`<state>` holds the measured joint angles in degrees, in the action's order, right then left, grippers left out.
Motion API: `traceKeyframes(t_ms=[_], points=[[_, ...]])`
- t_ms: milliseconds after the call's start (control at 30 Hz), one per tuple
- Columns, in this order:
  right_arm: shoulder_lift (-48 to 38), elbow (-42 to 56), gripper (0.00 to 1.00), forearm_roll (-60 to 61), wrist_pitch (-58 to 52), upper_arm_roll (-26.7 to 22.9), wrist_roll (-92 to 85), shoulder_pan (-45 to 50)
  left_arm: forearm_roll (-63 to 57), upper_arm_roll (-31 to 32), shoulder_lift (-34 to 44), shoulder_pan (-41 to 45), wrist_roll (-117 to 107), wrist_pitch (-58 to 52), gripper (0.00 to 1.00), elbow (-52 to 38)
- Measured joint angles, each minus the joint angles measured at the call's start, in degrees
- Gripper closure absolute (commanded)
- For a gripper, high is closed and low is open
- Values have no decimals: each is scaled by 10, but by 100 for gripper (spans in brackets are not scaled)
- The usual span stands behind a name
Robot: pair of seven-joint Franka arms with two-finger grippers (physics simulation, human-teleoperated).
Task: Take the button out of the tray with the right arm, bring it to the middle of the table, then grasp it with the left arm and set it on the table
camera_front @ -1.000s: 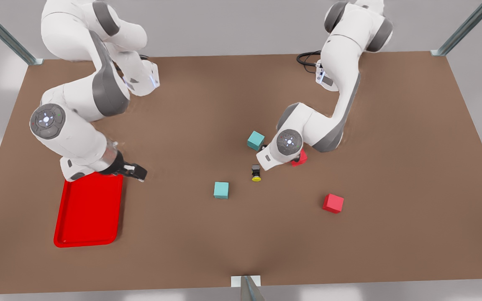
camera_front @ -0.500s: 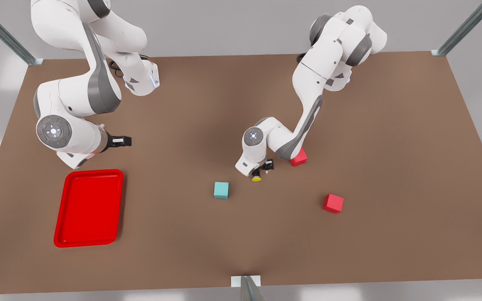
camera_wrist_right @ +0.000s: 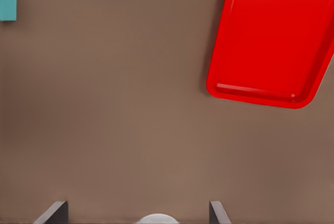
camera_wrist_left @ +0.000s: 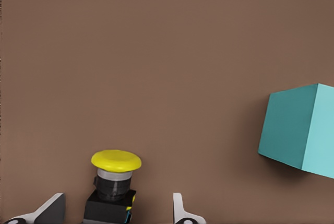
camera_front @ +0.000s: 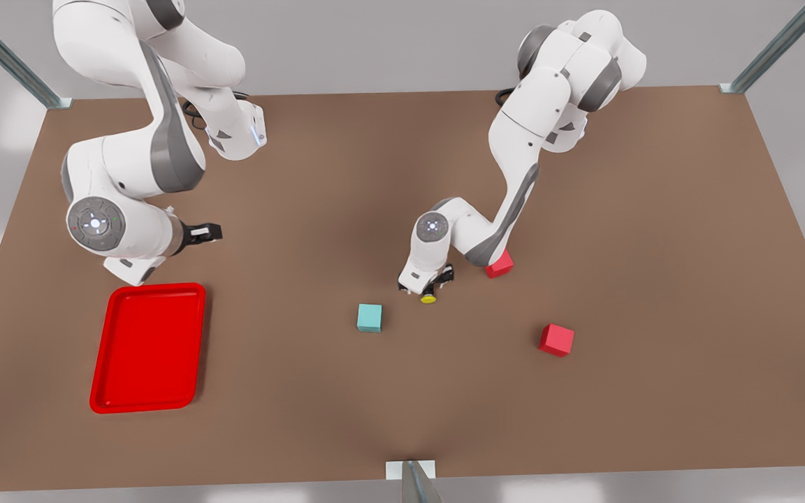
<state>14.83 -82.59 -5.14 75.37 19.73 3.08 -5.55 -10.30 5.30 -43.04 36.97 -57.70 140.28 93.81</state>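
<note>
Button (camera_wrist_left: 115, 182) lies on desk (camera_front: 654, 244) near its middle, just beside teal cube (camera_front: 370, 317), between spread fingers of left claw (camera_wrist_left: 117, 211), not gripped; right claw (camera_front: 210, 232) also spread, empty, hanging nr red tray (camera_front: 149, 347).

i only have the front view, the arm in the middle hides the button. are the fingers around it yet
Observer: Yes. In the left wrist view the button sits between the left gripper's two fingers, with a gap on each side, so it is not clamped.
Operator: is the button upright
Observer: It lies on the table, yellow cap pointing away from the wrist.
Operator: whats the other arm doing
Observer: The right gripper is open over bare table, and the tray ahead of it holds nothing.
</note>
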Motion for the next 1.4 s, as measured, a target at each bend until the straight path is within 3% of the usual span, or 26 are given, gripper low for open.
traceKeyframes(t_ms=[467, 500, 533, 667, 800, 1400], points=[[-4, 2, 0, 0, -1, 0, -32, 0, 8, 1, -19, -2, 66, -16, 0, -11], [-4, 2, 0, 0, -1, 0, -33, -1, 8, 1, -19, -3, 70, -17, 4, -11], [-4, 1, 0, 0, -1, 0, -35, -2, 9, 1, -19, -3, 74, -18, 19, -11], [-3, 2, 0, 0, -1, 0, -39, -8, 9, 0, -19, -3, 89, -22, 30, -16], [-3, 2, 0, 0, -2, 0, -43, -7, 18, 0, -19, -3, 100, -30, 48, -23], [-2, 8, 0, -8, 3, -3, -55, -39, 28, -1, -20, -3, 127, -49, 51, -41]])
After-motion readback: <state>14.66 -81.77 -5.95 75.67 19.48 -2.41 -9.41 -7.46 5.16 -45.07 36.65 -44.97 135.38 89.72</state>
